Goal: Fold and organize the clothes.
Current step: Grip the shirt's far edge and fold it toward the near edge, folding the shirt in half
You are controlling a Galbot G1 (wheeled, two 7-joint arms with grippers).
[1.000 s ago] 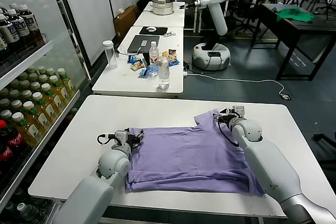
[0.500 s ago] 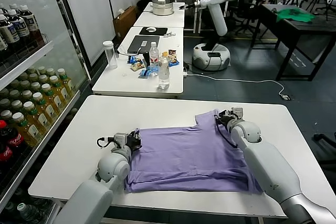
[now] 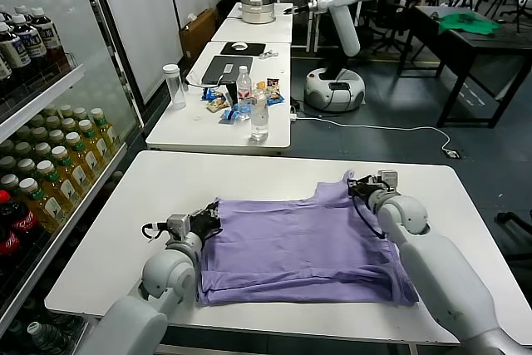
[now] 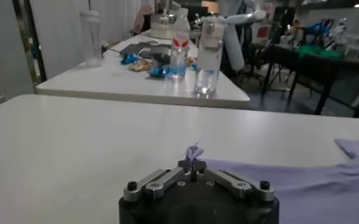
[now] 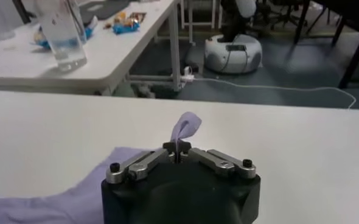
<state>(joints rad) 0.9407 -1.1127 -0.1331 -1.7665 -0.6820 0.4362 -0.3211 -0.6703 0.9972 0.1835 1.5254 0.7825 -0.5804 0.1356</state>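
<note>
A lavender T-shirt (image 3: 299, 243) lies spread flat on the white table (image 3: 249, 174), covering the middle and reaching close to the near edge. The left gripper (image 3: 209, 218) sits at the shirt's far left corner with its fingers pinched together on a small tuft of the fabric (image 4: 193, 152), which pokes up between them. The right gripper (image 3: 356, 185) is at the shirt's far right corner, towards the table's far edge, its fingers likewise clamped on a raised flap of the fabric (image 5: 185, 126). The shirt's far edge runs between the two grippers, slightly lifted at both ends.
</note>
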